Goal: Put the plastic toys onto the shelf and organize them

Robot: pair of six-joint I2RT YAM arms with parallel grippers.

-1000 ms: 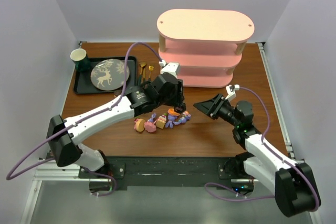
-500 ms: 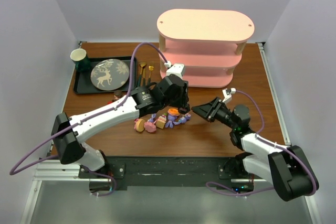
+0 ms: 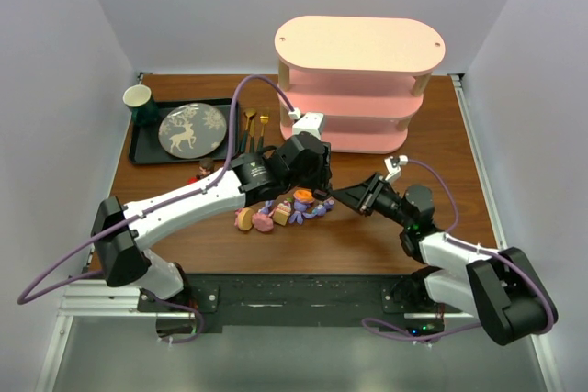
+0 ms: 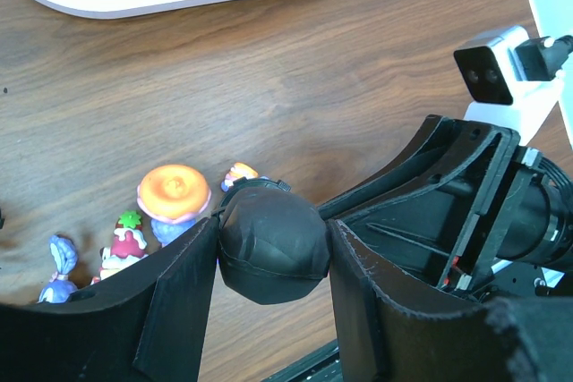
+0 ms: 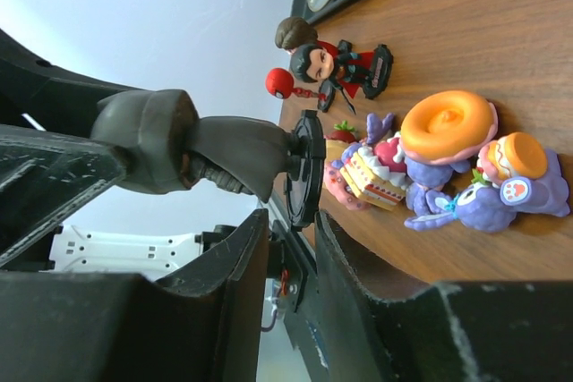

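Big picture first: the brown wooden table (image 3: pixel 404 227) is lying under both my arms. The pink three-tier oval-ended shelf (image 3: pixel 358 48) is standing at one o'clock on it. Over at ten o'clock the black rectangular tray (image 3: pixel 147 149) is carrying a round grey plate with a white deer (image 3: pixel 191 128) and a green cup (image 3: pixel 138 98). Thin gold spoons (image 3: pixel 250 121) are lying just beside the tray at its three o'clock.

Now the action! My left claw (image 4: pixel 273 234) is hanging over the middle of the table, squeezing tight on a dark caped figurine with a round disc base (image 5: pixel 242 154), both pads pressing its round head. The base is held up clear of the wood.

My right claw (image 5: pixel 291 225) is pointing in from four o'clock, jaws partly apart and gripping nothing, tips just at that disc base.

The loose plastic toys (image 3: pixel 276 216) are sitting clustered at seven o'clock of my left claw, well apart from the shelf. Among them are an orange-topped one (image 5: pixel 448 127), a pink cake-slice one (image 5: pixel 372 176) and a purple-blue long-eared bunny (image 5: pixel 483 207). Small black-and-red figurines (image 5: pixel 336 64) are standing at the cluster's ten o'clock, near the tray.
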